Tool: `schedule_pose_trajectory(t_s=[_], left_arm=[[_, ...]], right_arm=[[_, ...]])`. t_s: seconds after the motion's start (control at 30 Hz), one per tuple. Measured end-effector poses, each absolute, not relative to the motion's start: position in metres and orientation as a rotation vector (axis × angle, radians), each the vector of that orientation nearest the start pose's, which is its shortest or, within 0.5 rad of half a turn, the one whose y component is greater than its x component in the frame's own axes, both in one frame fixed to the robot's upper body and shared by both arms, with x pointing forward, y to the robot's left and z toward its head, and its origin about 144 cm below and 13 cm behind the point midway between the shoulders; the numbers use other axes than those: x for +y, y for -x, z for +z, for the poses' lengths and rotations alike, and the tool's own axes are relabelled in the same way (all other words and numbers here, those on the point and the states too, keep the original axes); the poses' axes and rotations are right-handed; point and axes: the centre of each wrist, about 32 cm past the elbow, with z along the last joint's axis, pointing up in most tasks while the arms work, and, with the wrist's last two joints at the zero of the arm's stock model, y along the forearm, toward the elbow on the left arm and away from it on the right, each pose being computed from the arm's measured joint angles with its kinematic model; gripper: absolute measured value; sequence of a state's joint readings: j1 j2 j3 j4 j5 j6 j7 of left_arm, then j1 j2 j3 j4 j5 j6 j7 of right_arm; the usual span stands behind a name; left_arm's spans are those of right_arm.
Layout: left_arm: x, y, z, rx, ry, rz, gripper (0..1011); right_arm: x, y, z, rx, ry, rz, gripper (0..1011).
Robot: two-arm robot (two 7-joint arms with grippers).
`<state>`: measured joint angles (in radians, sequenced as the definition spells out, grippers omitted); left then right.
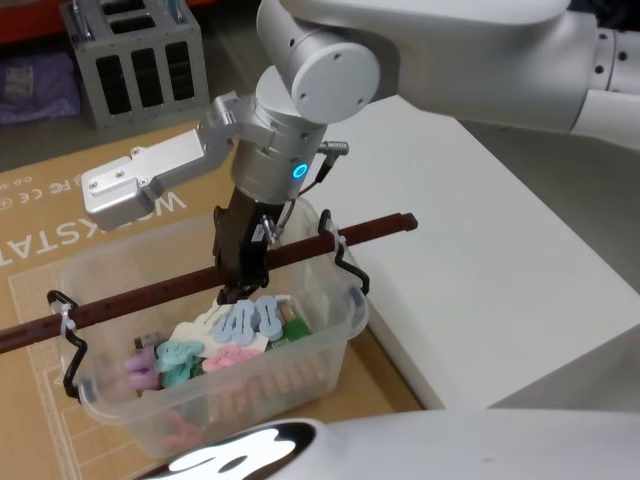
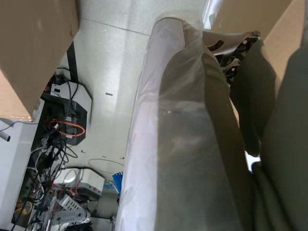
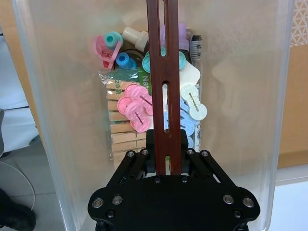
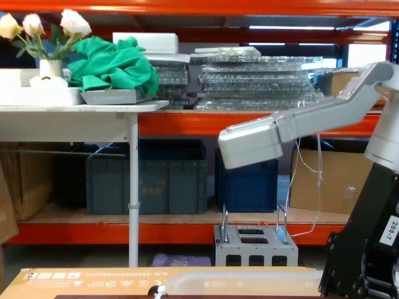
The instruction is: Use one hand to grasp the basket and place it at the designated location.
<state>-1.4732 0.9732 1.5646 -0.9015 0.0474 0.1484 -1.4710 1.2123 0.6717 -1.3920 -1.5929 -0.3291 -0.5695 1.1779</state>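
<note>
Head view: the right hand (image 1: 240,278) is coming down from the upper right and clamping the dark wooden bar (image 1: 150,296) that spans the basket (image 1: 358,306). The basket is sitting lower left of centre on a cardboard sheet (image 1: 60,200), with the white table (image 1: 500,250) to its right. Grasp step looks done and the lift is not started, I'd say.

Left wrist view: the camera is looking past a plastic-wrapped surface (image 2: 183,144) at floor and cable clutter. That arm is reading as idle.

Right wrist view: the right hand (image 3: 166,139) is closing tight on the bar (image 3: 163,48), fingers (image 3: 150,144) pressing both sides with no gap. Plastic clips (image 3: 137,108) and clothespins are lying in the basket (image 3: 240,96) below.

Chest view: the basket rim (image 4: 243,280) is showing at bottom centre, low against the cardboard edge. Dark crates (image 4: 146,177) are sitting on the shelf behind.

Next move, my read: lift straight up and keep the bar level. The grip looks roughly mid-bar, so tilt risk seems small. Then carry it across, probably to the white table.
</note>
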Motion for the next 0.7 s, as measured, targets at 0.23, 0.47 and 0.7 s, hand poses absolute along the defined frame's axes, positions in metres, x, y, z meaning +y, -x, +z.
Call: schedule_pose_trajectory(t_s=[0.23, 0.47, 0.7], left_arm=[[0.495, -0.617, 1.396, 0.163, -1.629, 0.177, 0], [0.495, -0.617, 1.396, 0.163, -1.629, 0.177, 0], [0.495, -0.617, 1.396, 0.163, -1.629, 0.177, 0]], right_arm=[[-0.161, -0.549, 1.353, -1.307, 1.014, 0.861, 232], [-0.171, -0.552, 1.365, -1.303, 0.997, 0.828, 233], [-0.186, -0.552, 1.382, -1.300, 0.988, 0.775, 233]])
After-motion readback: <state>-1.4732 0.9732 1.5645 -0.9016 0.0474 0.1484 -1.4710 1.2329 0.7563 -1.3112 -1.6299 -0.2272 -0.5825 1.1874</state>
